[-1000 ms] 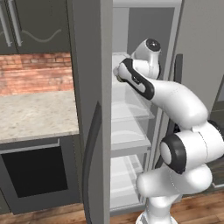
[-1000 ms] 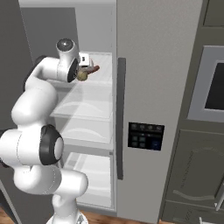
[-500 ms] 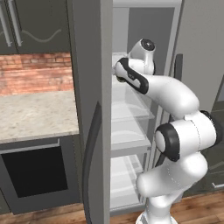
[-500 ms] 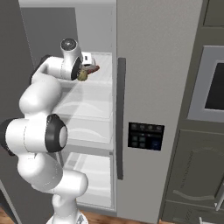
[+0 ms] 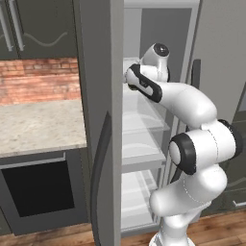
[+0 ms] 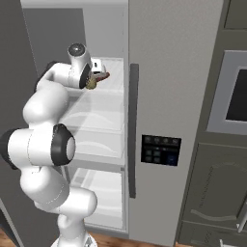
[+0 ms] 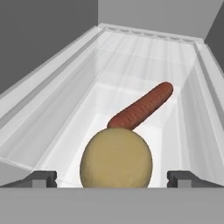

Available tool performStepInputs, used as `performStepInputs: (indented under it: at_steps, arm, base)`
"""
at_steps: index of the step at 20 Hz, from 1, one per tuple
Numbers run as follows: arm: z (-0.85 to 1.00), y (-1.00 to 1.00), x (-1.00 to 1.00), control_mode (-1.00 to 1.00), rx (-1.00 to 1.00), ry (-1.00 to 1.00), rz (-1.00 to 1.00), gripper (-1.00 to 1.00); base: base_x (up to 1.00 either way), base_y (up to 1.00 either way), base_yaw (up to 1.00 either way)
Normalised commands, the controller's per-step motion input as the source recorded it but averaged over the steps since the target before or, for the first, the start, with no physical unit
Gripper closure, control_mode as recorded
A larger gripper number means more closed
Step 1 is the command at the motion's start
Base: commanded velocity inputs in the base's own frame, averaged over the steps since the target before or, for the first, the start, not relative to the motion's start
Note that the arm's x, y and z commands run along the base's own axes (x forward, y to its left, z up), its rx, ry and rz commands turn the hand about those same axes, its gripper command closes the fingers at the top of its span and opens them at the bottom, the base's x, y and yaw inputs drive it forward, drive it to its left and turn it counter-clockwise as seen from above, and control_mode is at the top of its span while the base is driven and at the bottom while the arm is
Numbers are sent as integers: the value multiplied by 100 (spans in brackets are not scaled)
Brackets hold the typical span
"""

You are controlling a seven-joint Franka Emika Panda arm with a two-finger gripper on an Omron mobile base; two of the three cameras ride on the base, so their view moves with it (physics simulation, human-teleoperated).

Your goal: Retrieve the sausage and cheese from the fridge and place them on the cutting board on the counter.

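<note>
While the white arm reached into the tall grey two-door fridge [image 6: 169, 72], whose left door stood open, its two-finger gripper [image 7: 112, 177] hovered at an upper pale translucent shelf [image 7: 65, 118] with the jaws spread wide and nothing between them gripped. In the hand view, the rounded yellowish-tan cheese lump [image 7: 116, 158] sat on that shelf directly ahead, centred between the two dark fingertips [image 7: 41, 177] with clear space on either side. Just behind it lay the reddish-brown sausage cylinder [image 7: 141, 107], angled away toward the far right of the shelf, its near end hidden behind the cheese. From the right base view, both items showed just past the hand on the upper shelf, sausage [image 6: 102, 76] beyond cheese [image 6: 90, 85]. Beside the fridge, a beige speckled stone top [image 5: 38, 125] sat over a black oven front [image 5: 36, 190].
</note>
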Motion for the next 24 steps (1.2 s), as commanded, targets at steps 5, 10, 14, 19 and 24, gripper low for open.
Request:
performStepInputs:
  at_steps: [5, 10, 14, 19, 24]
  arm:
    - [-15, 0, -7, -100, 0, 2, 0, -100]
    - [-6, 0, 7, -100, 0, 0, 0, -100]
    - [0, 0, 26, -100, 0, 0, 0, -100]
    - [0, 0, 15, -100, 0, 0, 0, -100]
    - [-2, 0, 0, -100, 0, 1, 0, -100]
  base:
    - [0, 0, 0]
    - [0, 0, 0]
    - [0, 0, 0]
    - [0, 0, 0]
    - [0, 0, 0]
